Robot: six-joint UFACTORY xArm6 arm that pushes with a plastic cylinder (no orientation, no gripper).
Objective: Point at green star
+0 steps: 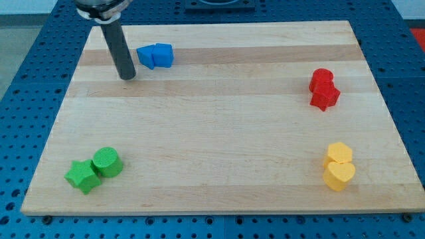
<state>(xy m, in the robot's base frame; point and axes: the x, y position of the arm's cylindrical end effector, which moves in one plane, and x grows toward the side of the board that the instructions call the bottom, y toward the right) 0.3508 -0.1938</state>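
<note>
Taking the wooden board (219,119) as the landmark, the green star (82,176) sits at its lower-left corner, touching a green cylinder (107,162) just to its upper right. Near the board's upper-left corner the dark rod comes down nearly upright from the view's top, leaning slightly so its lower end lies a little right of its mount, and my tip (128,77) rests at the board surface (a bare rod, with nothing to open or close, and touching no block). The tip is well apart from the green star, almost directly above it in the view.

Just right of the tip, apart from it, two blue blocks (155,56) lie pressed together; their shapes are hard to make out. By the board's right edge, a red cylinder (321,78) touches a red star (325,97) below it. Toward the lower-right corner, a yellow hexagon-like block (339,153) touches a yellow heart (339,176).
</note>
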